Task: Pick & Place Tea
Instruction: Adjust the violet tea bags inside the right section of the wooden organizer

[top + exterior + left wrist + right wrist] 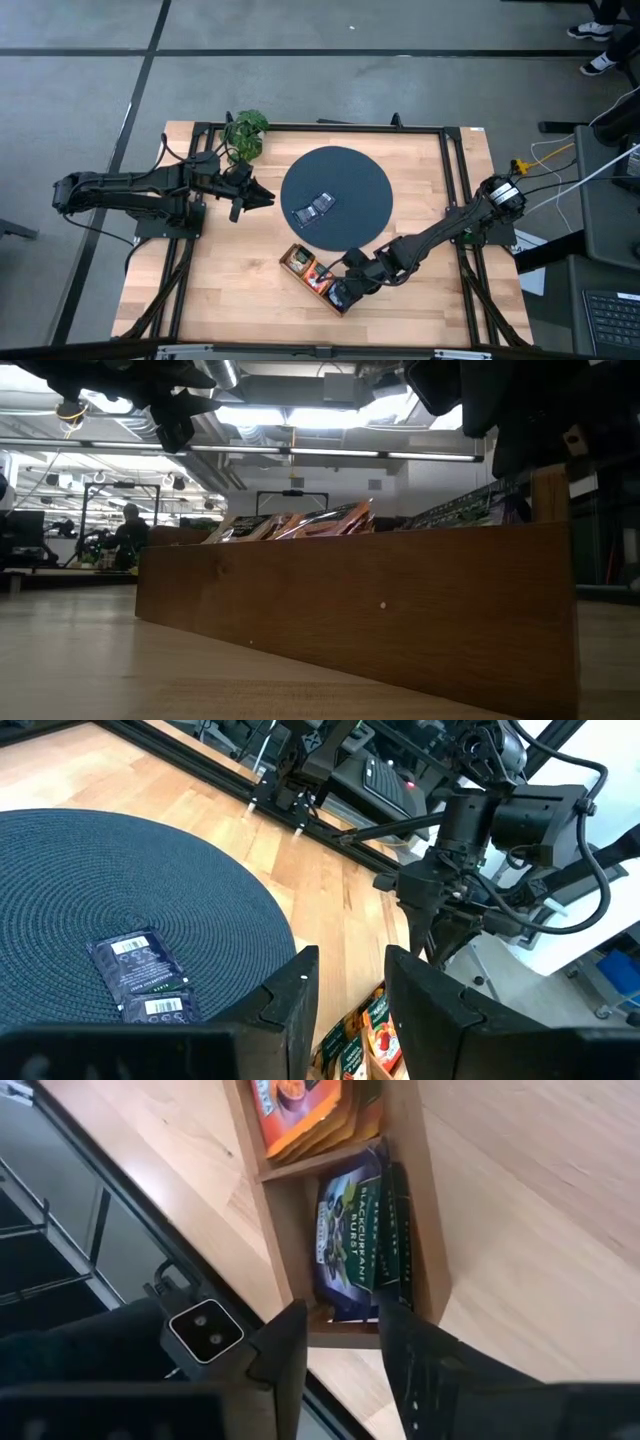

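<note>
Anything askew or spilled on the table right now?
Nothing spilled or damaged. The wooden tray sits at a slant to the table edge, and two blue sachets lie flat on the dark mat. The right pincer hovers over the tray's end compartment.

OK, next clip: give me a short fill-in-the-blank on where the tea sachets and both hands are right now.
1. ____ blue sachets lie on the dark round mat.
2. The right hand hovers over the wooden tray's ____ compartment, which holds blue sachets.
3. The left hand waits beside the mat, its fingers ____.

Missing words: two; end; open
</note>
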